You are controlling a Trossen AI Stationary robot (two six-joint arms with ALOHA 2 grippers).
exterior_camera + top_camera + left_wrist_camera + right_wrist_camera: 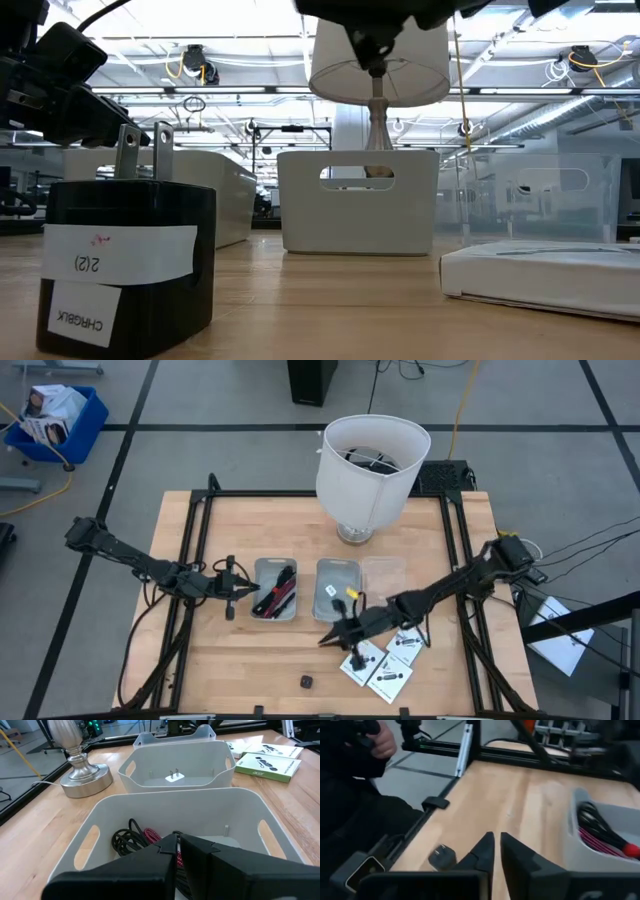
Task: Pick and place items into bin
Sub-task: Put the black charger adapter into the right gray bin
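Note:
The black cube (306,682), a plug with two prongs (125,260), stands on the wood near the table's near edge; it also shows in the right wrist view (442,857). My right gripper (328,639) (497,845) is shut, holds nothing, and hovers just beyond the cube, near the middle bin. White packets (390,678) (545,275) lie flat to the right of it. Black and red cable bundles (276,592) (135,839) lie in the left grey bin (258,572). A tiny white piece (175,776) sits in the middle bin (337,568). My left gripper (232,589) (177,845) is shut at the left bin's left wall.
A white-shaded lamp (370,460) stands on its metal base behind the bins, toward the table's far edge. A clear third bin (385,575) sits right of the middle one. A black frame runs around the table. Bare wood lies along the near left part.

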